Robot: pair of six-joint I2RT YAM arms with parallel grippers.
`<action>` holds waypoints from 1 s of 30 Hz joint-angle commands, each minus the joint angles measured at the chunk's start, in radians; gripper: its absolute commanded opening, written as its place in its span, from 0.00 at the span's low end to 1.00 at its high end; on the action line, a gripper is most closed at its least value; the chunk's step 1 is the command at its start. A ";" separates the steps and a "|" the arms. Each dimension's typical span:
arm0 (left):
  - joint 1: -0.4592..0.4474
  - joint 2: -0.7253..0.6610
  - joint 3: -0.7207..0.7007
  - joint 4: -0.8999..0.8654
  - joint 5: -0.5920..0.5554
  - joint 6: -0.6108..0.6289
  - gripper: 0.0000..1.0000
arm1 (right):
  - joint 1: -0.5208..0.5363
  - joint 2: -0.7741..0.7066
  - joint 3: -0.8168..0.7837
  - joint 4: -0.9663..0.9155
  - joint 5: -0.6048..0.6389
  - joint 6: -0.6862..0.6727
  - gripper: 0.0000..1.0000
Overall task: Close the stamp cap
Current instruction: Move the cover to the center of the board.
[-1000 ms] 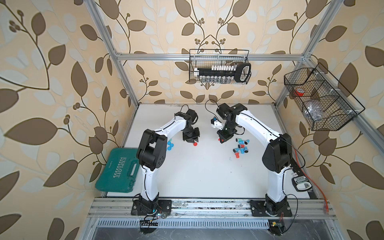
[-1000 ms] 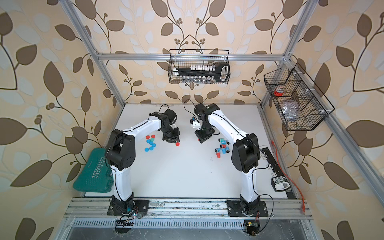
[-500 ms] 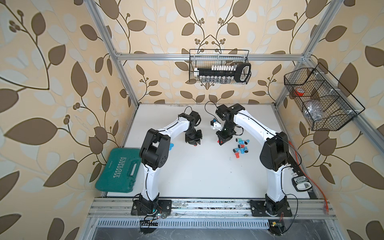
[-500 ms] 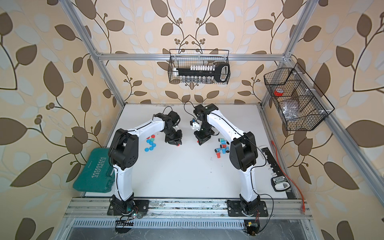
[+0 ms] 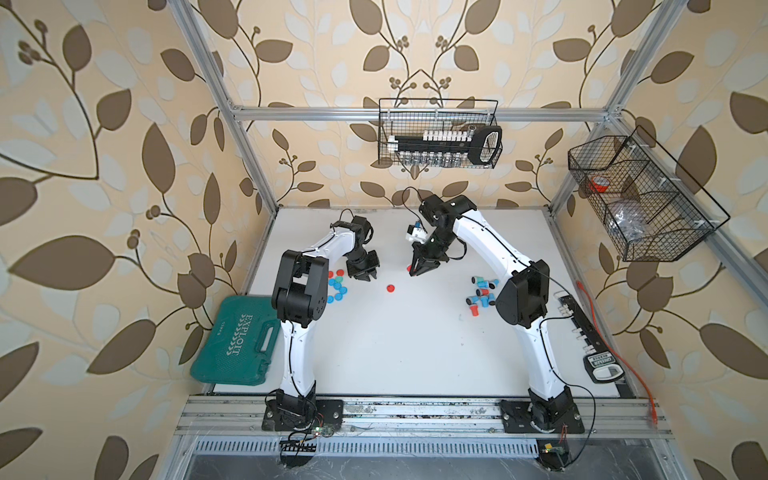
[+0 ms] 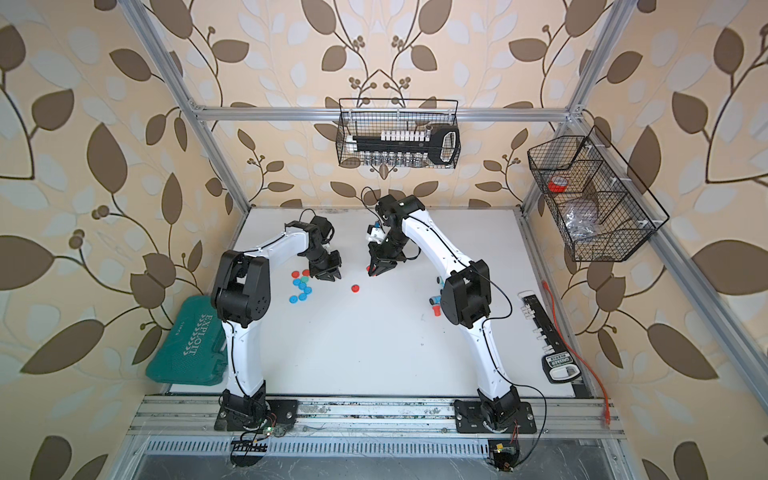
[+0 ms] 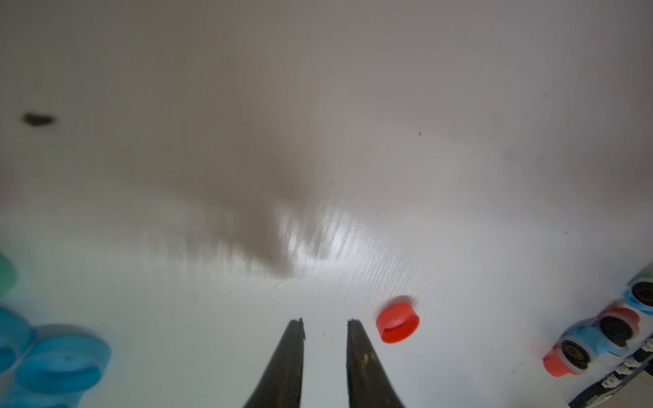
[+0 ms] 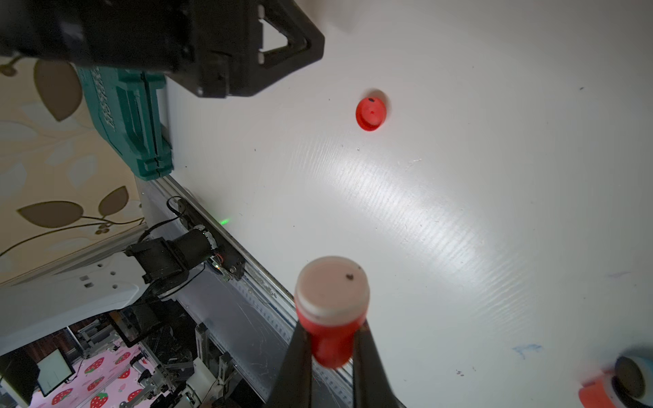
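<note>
Above white table [image 5: 395,340], right tool [image 8: 330,332] clamps red stamp [image 8: 332,293]; left tool [image 7: 325,325] closed, empty.

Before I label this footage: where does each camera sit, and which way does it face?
Top views: overhead, looking down on the white table; left arm and right arm show.
Left wrist: faces the table past the shut left gripper.
Right wrist: looks past the right gripper clamping a red cylindrical stamp.
Shared: all show the round red plastic cap.
</note>
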 commanded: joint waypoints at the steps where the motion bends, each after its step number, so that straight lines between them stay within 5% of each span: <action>1: -0.025 0.027 0.032 -0.008 -0.027 0.036 0.24 | 0.001 0.014 0.000 -0.038 -0.011 0.038 0.00; 22: -0.210 0.049 0.047 -0.053 -0.050 0.014 0.23 | -0.059 -0.086 -0.098 -0.016 0.014 -0.001 0.00; 30: -0.280 -0.045 -0.093 -0.005 -0.002 -0.049 0.22 | -0.070 -0.137 -0.185 0.007 0.009 -0.005 0.00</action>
